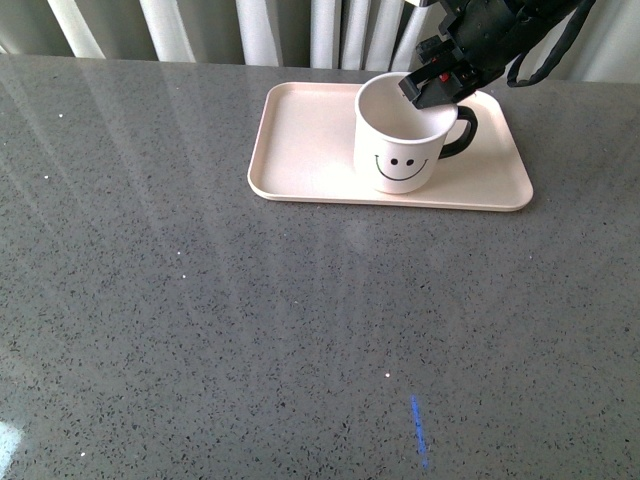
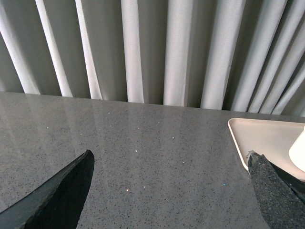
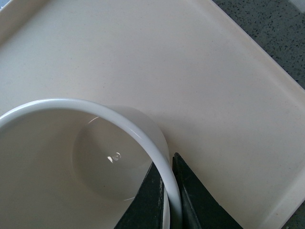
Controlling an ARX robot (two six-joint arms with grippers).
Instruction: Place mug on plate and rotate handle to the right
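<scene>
The white mug (image 1: 398, 140) with a black smiley face stands upright on the pale pink-beige plate (image 1: 300, 150), right of its middle. Its black handle (image 1: 462, 130) points to the right. My right gripper (image 1: 432, 88) is shut on the mug's far right rim, one finger inside and one outside. In the right wrist view the two dark fingers (image 3: 190, 200) pinch the white rim (image 3: 164, 164) over the plate (image 3: 190, 71). My left gripper (image 2: 169, 183) is open and empty above the bare counter; the plate's corner (image 2: 267, 136) and a sliver of the mug (image 2: 299, 152) show beside one fingertip.
The dark grey speckled counter (image 1: 250, 330) spreads in front of and left of the plate. Pale curtains (image 2: 143, 47) hang behind the counter's far edge. The right arm's black cables (image 1: 545, 50) hang above the plate's far right corner.
</scene>
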